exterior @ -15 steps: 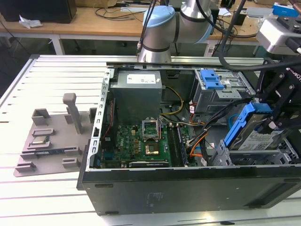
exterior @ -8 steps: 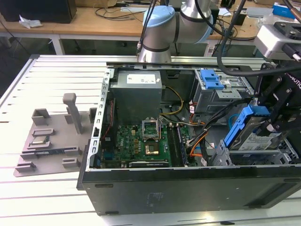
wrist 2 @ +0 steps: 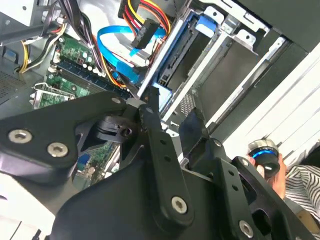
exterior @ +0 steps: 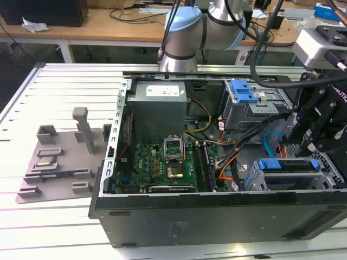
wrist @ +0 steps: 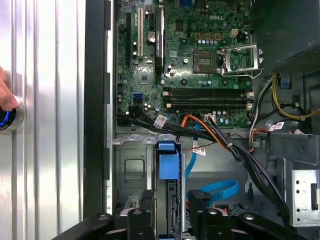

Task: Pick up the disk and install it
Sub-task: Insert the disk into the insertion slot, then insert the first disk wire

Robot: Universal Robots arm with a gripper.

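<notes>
The disk (exterior: 287, 165), a silver drive in a blue plastic frame, stands on edge in the drive bay at the exterior view's right end of the open computer case (exterior: 217, 216). My gripper (exterior: 313, 150) is right above the disk's end. In the first wrist view the disk's blue frame (wrist: 167, 160) runs down between the two black fingers (wrist: 146, 215), which stand clear of its sides. In the second wrist view one fingertip (wrist 2: 149, 107) is close to the disk's blue edge (wrist 2: 162, 90). The gripper (wrist: 172, 212) is open around the disk.
The case holds a green motherboard (exterior: 162, 162), a grey power supply (exterior: 157, 105) and an upper bay with a blue latch (exterior: 242, 91). Orange, black and blue cables (wrist: 215, 135) cross beside the bay. A grey parts fixture (exterior: 54, 162) lies outside. A hand (wrist: 6, 97) rests on a blue-lit button.
</notes>
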